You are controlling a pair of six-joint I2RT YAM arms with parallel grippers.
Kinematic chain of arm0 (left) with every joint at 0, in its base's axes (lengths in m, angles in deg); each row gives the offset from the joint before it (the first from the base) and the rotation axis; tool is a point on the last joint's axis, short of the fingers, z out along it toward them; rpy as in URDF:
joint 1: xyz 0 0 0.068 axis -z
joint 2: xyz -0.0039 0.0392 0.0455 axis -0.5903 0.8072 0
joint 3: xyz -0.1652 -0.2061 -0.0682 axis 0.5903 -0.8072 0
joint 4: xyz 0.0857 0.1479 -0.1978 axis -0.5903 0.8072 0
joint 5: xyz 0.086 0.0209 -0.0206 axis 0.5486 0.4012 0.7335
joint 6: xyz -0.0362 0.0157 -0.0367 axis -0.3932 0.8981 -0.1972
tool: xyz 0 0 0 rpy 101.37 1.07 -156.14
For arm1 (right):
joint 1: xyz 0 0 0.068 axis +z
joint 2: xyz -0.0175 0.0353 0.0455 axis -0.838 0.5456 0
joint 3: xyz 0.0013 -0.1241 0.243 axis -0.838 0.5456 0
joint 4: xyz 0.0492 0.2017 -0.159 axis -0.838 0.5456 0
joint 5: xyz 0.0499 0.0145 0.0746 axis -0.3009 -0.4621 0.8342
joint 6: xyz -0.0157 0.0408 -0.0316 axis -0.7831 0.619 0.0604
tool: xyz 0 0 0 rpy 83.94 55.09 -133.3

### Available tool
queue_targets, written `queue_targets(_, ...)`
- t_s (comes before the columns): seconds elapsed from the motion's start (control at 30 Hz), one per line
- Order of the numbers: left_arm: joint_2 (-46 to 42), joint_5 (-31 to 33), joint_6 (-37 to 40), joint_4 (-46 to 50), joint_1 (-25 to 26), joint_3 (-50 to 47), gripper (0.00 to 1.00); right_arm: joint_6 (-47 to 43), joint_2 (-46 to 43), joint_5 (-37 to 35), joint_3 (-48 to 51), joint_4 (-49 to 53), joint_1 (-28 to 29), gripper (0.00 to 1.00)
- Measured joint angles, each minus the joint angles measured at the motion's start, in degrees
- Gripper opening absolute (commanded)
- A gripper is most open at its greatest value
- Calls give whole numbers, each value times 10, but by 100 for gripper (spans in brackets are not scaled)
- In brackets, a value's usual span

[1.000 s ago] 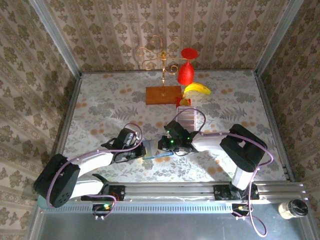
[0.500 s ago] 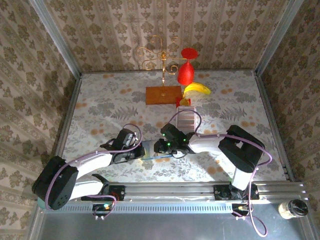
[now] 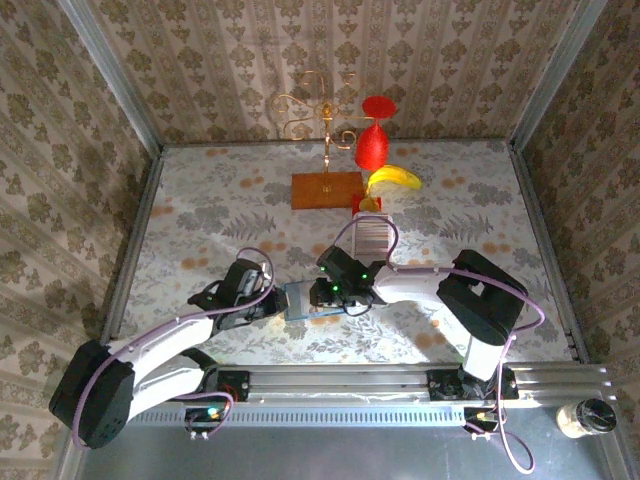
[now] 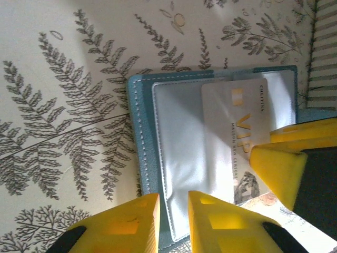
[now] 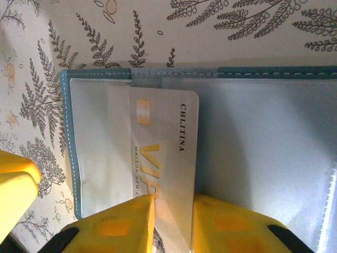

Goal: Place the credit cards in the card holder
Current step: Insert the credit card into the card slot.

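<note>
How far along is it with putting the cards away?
Early. The card holder lies open, its edge under the left gripper's parted fingers. The right gripper's parted fingers are over one card lying on the inside, not visibly tucked in. The row of cards waits farther back.

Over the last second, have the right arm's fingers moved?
Yes. The right arm's yellow fingers, parted over a pale VIP card, slid left in the top view, away from the long striped card row, over the teal-blue folding card holder.

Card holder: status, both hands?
Left hand part open above card holder edge. Right hand part open over VIP card, laid across the open holder; pocket entry unclear. Nothing seen blocking.
</note>
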Motion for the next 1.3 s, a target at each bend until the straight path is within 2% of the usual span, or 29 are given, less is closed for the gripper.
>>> queue_targets(0.2, 56, -1, 0, -8, -1, -8, 17, -3, 3, -10, -14, 24, 6, 23)
queue_targets(0.53, 64, -14, -1, -22, -7, -9, 14, -5, 25, -14, -53, 52, 22, 22)
queue_targets(0.67, 67, -17, -1, -34, -7, -12, 13, -5, 39, -14, -75, 61, 31, 24)
queue_targets(0.83, 67, -19, -1, -43, -7, -15, 12, -14, 44, -15, -89, 82, 33, 33)
queue_targets(1.07, 67, -21, -1, -49, -7, -17, 12, -27, 43, -36, -97, 120, 35, 16)
queue_targets(1.3, 67, -25, -1, -53, -7, -18, 11, -28, 44, -35, -99, 122, 35, 12)
